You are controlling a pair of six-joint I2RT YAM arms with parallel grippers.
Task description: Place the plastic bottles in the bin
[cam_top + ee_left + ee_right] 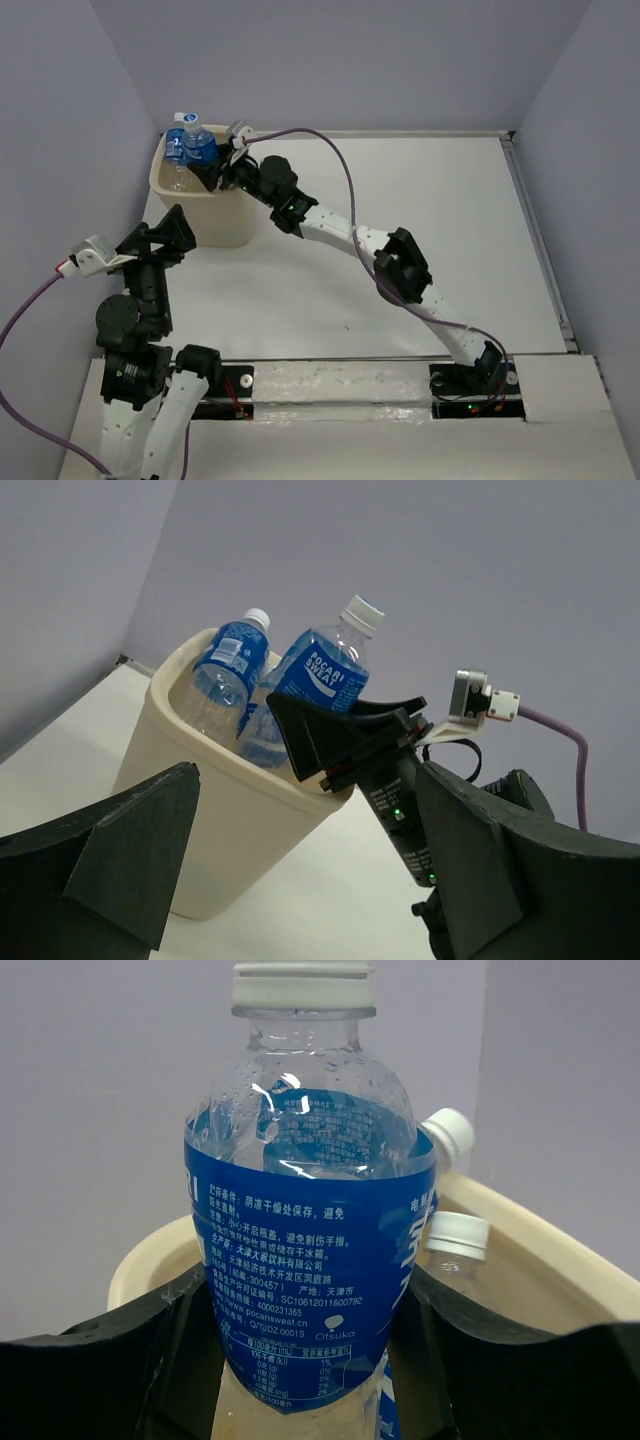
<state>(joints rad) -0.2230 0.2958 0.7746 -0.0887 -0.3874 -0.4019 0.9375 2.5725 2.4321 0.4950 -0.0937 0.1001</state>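
The right gripper (350, 742) is clamped on a bottle (310, 1260), holding it upright over the mouth of the bin (215, 228) at the far-left corner of the surface (430, 220). It looks placed to drop among the other bottles (225, 675) inside. The left gripper (172, 232) hangs wide open and empty beside the bin's near wall, likely to stay clear.

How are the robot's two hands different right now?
The left gripper is wide open and empty; the right gripper is shut on a bottle. The left gripper hangs outside the bin, the right gripper at its mouth. Both are black, with two fingers.
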